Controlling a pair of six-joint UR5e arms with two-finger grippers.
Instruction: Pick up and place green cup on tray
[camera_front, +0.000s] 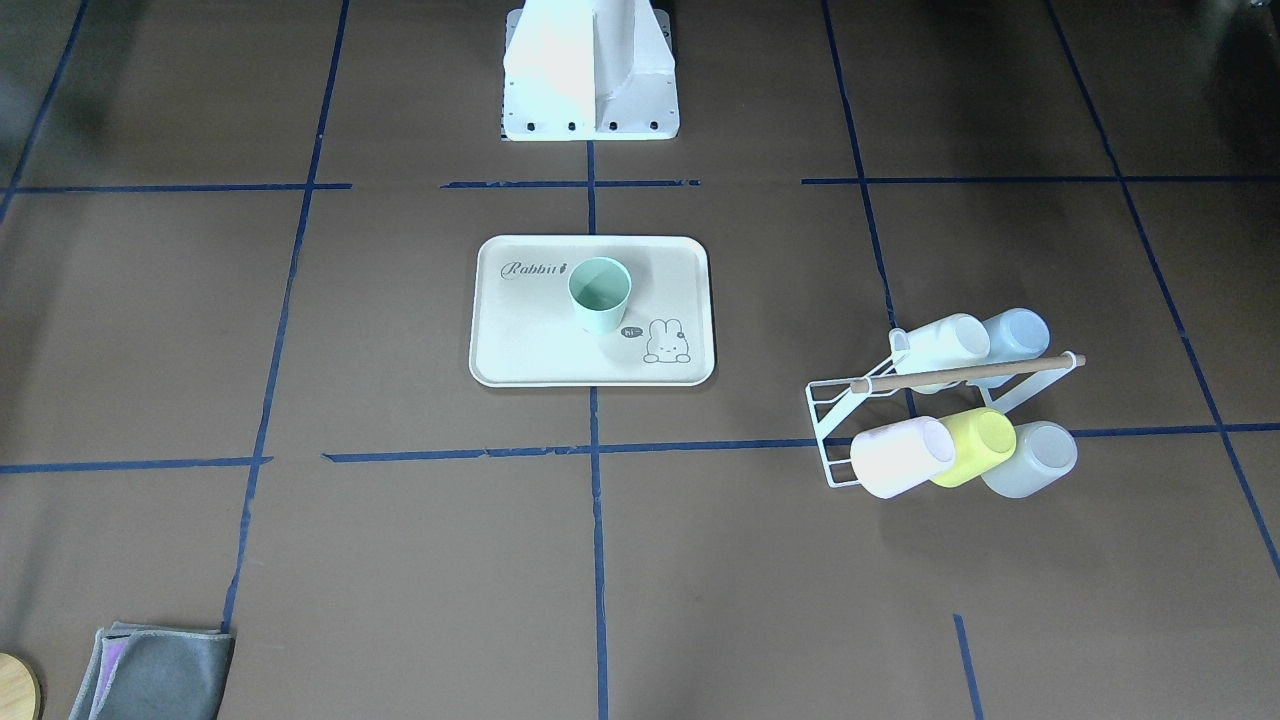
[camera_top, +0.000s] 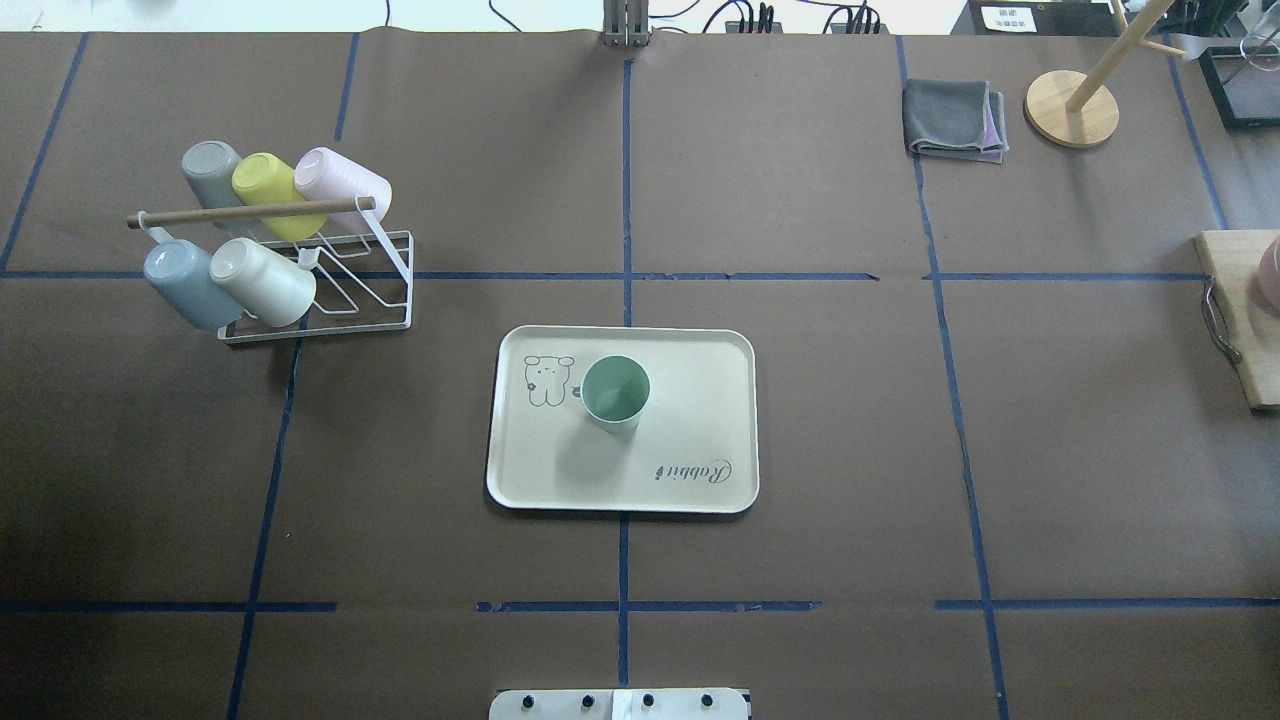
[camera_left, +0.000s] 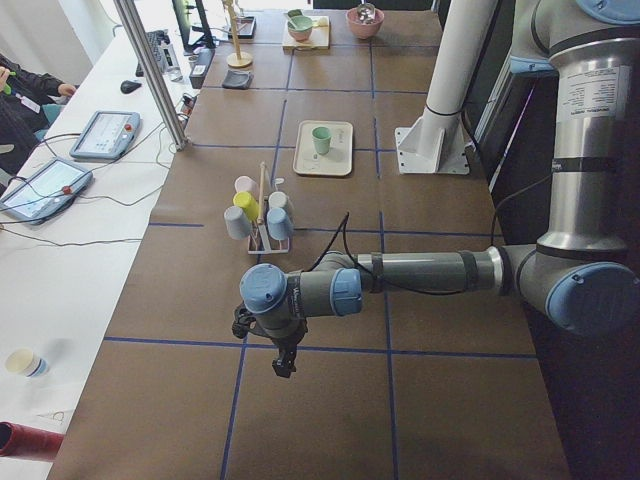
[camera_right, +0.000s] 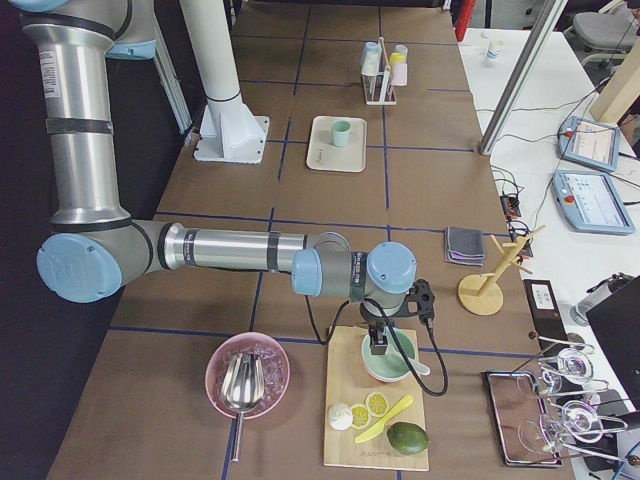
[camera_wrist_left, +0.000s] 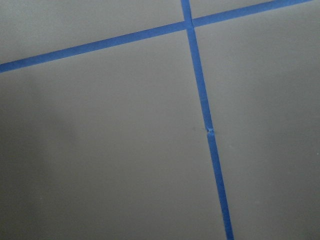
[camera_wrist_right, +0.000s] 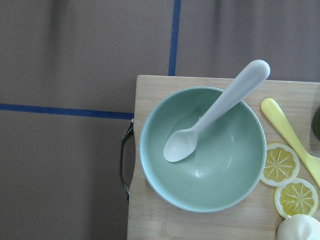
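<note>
**Green cup (camera_front: 600, 293) upright on tray (camera_front: 520, 345)**

Mouth up, near the tray's middle, just beside the bunny drawing and between it and the "Rabbit" script. Both arms well apart from it.

Tray flat on worktop (camera_top: 800, 450), straight ahead of the robot's base. Off to the robot's left, well apart from the tray: rack (camera_top: 250, 212) of white wire with a wooden bar, holding five cups on their sides.

Left fingers (camera_left: 283, 367) pointing down above bare worktop at the left end, with the rack between them and the tray. Wide open, and the wrist view gives only brown surface and blue tape.

Right fingers (camera_right: 380, 347) at the opposite end, hanging over a bowl (camera_wrist_right: 202, 165). Likewise wide open.

Bowl pale green, with a white spoon (camera_wrist_right: 220, 107) leaning in it, set on a wooden board (camera_wrist_right: 150, 220). Lemon slices (camera_wrist_right: 282, 164) just beside the bowl on the same board.

Folded grey cloth (camera_top: 950, 118) toward the far right of the worktop.
</note>
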